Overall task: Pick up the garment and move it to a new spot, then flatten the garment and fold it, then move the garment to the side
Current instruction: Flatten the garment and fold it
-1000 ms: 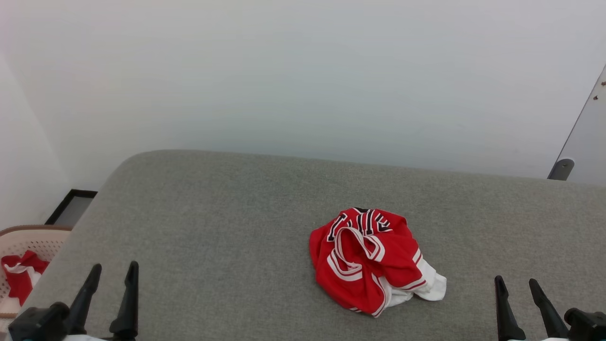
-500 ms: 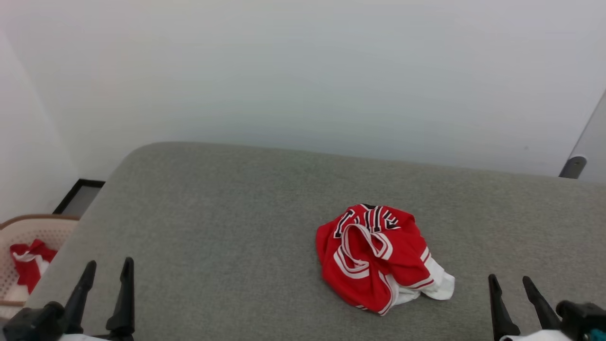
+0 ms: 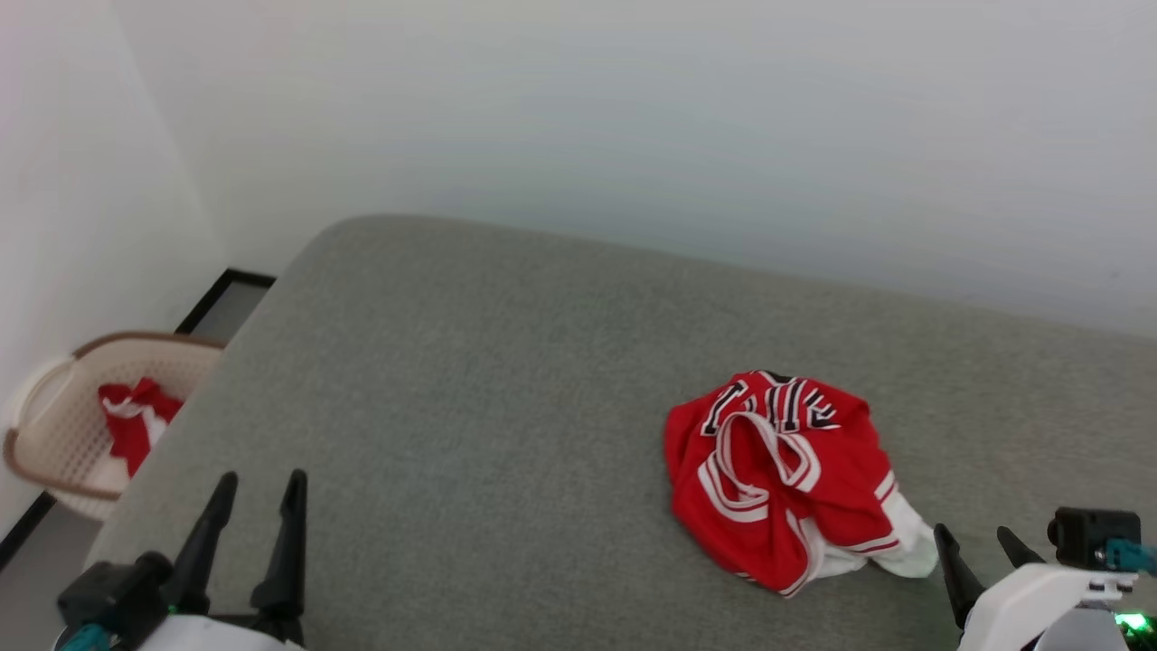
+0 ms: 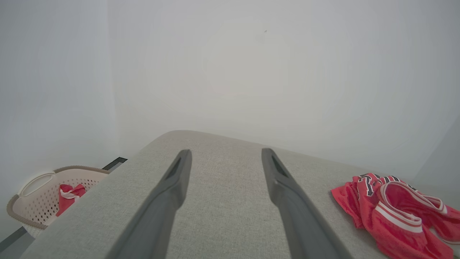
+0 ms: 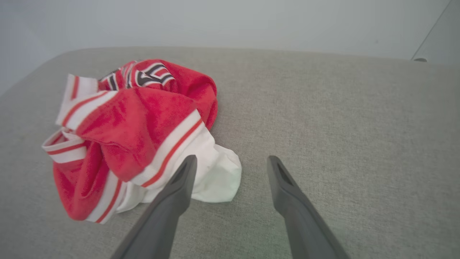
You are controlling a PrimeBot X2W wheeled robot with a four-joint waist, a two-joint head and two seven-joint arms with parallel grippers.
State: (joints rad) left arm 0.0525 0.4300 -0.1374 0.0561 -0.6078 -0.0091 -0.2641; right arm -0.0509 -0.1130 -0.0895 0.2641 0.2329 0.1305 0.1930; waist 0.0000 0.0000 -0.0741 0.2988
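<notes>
Garment: The garment (image 3: 786,479) lies in a crumpled heap on the right half of the grey cushion (image 3: 470,407). It is red with white bits and stripy edges. Some black letters peek out at the far side of the heap.
Why it lies so: It is all bunched up, so I think no part of the job is done yet. It has to be picked up first.
Right claw: The right claw (image 3: 973,533) is wide with nothing in it. It hovers over the front of the cushion.
Garment from right claw: In the head view the heap is near, at about 10 o'clock. In the right wrist view the white part of the heap is just beside the claw. I cannot tell if they touch.
Left claw: The left claw (image 3: 260,477) is wide too, and empty.
Garment from left claw: The heap is at about 3 o'clock, well apart, with bare cushion between.
Why the claws are so: I think they are wide to be ready to pinch cloth. The right one is closer, so it looks like the one to grab first.
Basket: A pale basket (image 3: 54,425) sits on the floor at about 10 o'clock from the left claw. It has another red cloth (image 3: 136,425) in it.
</notes>
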